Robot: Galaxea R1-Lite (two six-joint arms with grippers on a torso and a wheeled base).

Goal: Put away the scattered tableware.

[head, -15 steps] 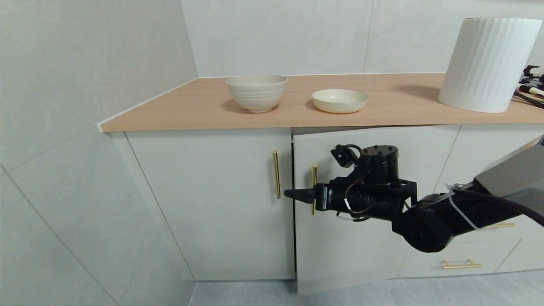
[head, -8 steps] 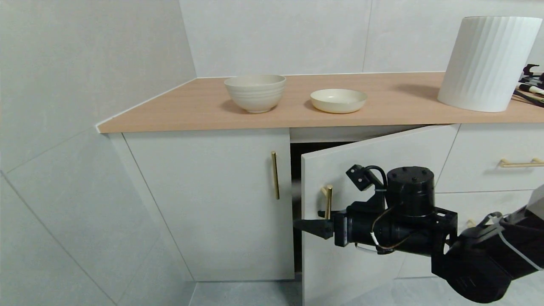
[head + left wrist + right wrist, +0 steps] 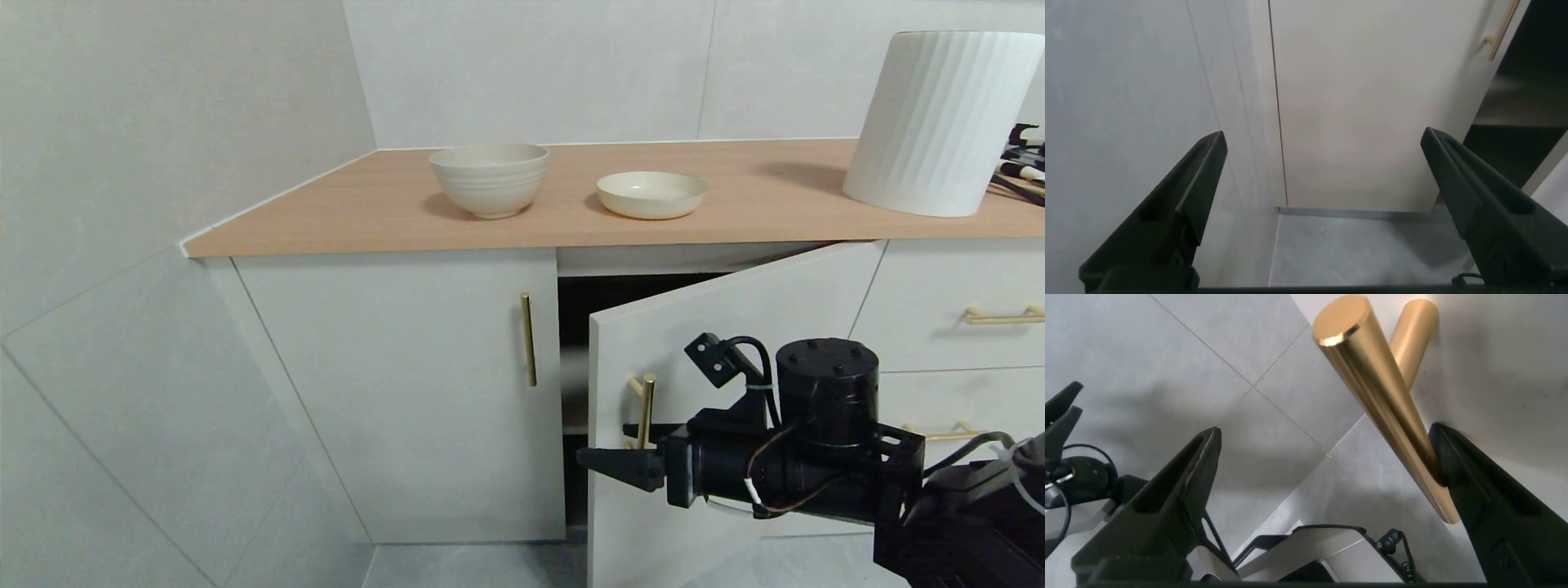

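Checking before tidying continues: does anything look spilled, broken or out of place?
Nothing spilled or damaged. The bowl and shallow dish sit upright on the counter. Only the right cabinet door stands ajar, the open right pincer straddling its brass handle.

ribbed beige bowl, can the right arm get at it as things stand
Probably not yet: the right claw straddles the brass handle of the white cabinet door, below the wooden countertop. Nothing stands over the ribbed beige bowl, so freed and raised it likely could.
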